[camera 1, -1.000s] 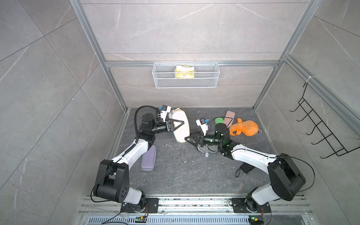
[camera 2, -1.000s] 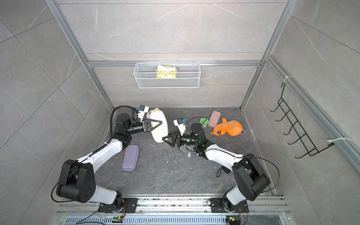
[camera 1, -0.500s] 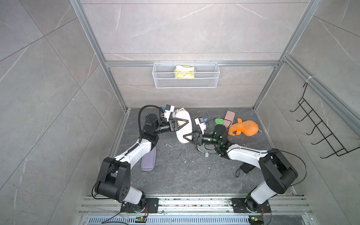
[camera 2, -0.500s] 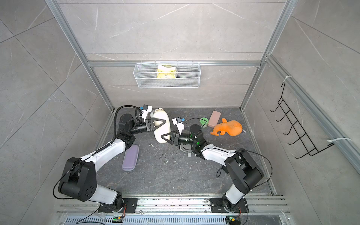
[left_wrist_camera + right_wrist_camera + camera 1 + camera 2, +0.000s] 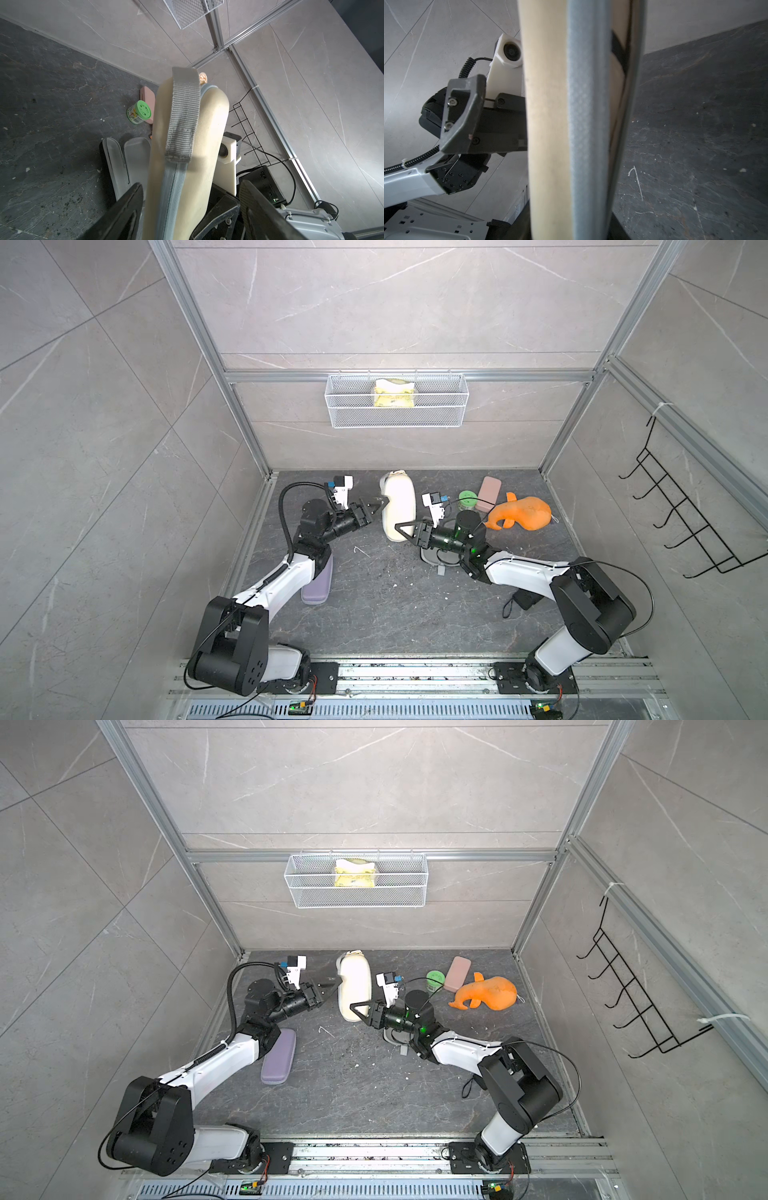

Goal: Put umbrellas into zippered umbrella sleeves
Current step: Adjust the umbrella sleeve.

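1. Left of the cream sleeve [image 5: 399, 506]: the left arm [image 5: 286, 576] is stretched toward it. The left gripper [image 5: 379, 505] is level with the sleeve's far half, its fingers [image 5: 124, 207] spread wide on either side of the shell. A gap shows at one finger; contact at the other can't be told.
2. Right of the sleeve: the right arm [image 5: 519, 572] is raised over the floor [image 5: 395, 614]. The right gripper [image 5: 405, 531] is pinched narrow on the sleeve's near end, holding it.
3. The cream sleeve itself: over mid-floor, on edge, long axis front to back. The zip band [image 5: 587, 124] looks partly open, and the grey strap [image 5: 182, 116] lies along it. It clears the floor.
4. Orange plush [image 5: 521, 514]: well right of the sleeve, lying flat.
5. Lilac sleeve [image 5: 318, 585]: left of the cream one and nearer the robot, closed, partly under the left arm.
6. Open grey-lined sleeve [image 5: 133, 158]: just right of the cream sleeve, flat, under the right arm.
7. Pink case [image 5: 488, 491]: right of the sleeve, beside the plush.
8. Green-lidded jar [image 5: 468, 498]: between the cream sleeve and the pink case, just beside the case.
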Controlling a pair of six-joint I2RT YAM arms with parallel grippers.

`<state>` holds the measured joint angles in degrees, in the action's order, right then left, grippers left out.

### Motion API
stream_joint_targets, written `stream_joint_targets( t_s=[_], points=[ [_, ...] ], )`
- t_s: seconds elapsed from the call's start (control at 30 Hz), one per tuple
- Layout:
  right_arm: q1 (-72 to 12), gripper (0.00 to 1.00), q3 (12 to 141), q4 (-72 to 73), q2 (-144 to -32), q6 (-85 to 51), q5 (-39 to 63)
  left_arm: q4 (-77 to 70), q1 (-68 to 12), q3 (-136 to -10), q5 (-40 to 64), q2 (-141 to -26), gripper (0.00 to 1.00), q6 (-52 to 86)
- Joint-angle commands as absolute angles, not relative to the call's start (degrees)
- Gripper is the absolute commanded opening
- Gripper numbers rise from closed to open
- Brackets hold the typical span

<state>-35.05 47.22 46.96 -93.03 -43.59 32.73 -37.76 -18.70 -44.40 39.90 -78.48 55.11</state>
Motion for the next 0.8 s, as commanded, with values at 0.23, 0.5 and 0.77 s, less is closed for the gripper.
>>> stream_joint_targets(
  t_s=[0.23, 0.5, 0.77],
  points=[
    [-38.2, 0.28, 49.5, 50.6, -91.4, -44.3, 31.3, -34.6, -22.3, -52.9, 40.9, -82.4, 0.69, 49.0],
    [-38.2, 0.60, 49.2, 49.9, -90.9, -43.4, 30.9, -36.6, -22.3, -53.2, 43.3, -83.0, 0.32, 47.7],
    [-31.6, 0.69, 44.3, 47.2, -87.1, -41.1, 34.1, -40.7, -17.3, -56.0, 50.9, -85.3, 0.21, 49.9]
  ],
)
